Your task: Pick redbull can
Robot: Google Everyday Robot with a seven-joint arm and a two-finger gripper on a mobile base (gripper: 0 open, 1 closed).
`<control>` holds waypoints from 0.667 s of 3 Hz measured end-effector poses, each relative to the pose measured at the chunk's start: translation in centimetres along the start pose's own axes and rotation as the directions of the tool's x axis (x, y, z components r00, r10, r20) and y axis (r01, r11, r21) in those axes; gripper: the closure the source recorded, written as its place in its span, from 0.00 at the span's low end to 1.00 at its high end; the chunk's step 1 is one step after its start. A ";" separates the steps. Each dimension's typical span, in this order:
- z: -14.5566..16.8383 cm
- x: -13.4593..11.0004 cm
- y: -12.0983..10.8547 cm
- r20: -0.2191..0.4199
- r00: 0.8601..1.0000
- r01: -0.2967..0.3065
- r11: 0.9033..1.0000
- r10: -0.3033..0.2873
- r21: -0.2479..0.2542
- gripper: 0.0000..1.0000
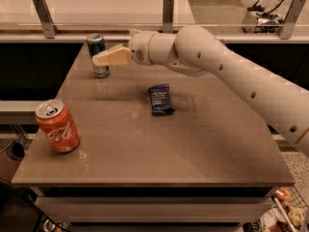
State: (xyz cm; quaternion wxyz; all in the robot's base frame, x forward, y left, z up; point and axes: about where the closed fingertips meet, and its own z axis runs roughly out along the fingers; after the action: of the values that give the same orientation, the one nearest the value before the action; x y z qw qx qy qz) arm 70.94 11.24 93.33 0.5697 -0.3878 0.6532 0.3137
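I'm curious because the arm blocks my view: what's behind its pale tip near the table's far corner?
The redbull can stands upright there on the table. The gripper sits in front of its middle, hiding that band; its top and base show.

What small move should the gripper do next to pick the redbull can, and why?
Probably a short, slow advance toward the redbull can, keeping its height. The gripper is at the can's mid-height near the far edge of the table and overlaps it in the view, but contact cannot be confirmed. The can stands upright, so a gentle approach should avoid tipping it.
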 end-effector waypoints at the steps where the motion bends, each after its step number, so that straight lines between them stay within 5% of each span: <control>1: 2.2 0.0 -0.1 0.025 1.000 -0.009 1.000 0.010 -0.029 0.00; 2: 4.4 0.3 -0.6 0.033 0.999 -0.016 0.999 0.018 -0.045 0.00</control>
State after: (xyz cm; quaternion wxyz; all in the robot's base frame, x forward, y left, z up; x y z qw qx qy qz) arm 73.64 14.61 92.39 0.5691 -0.3896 0.6396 0.3395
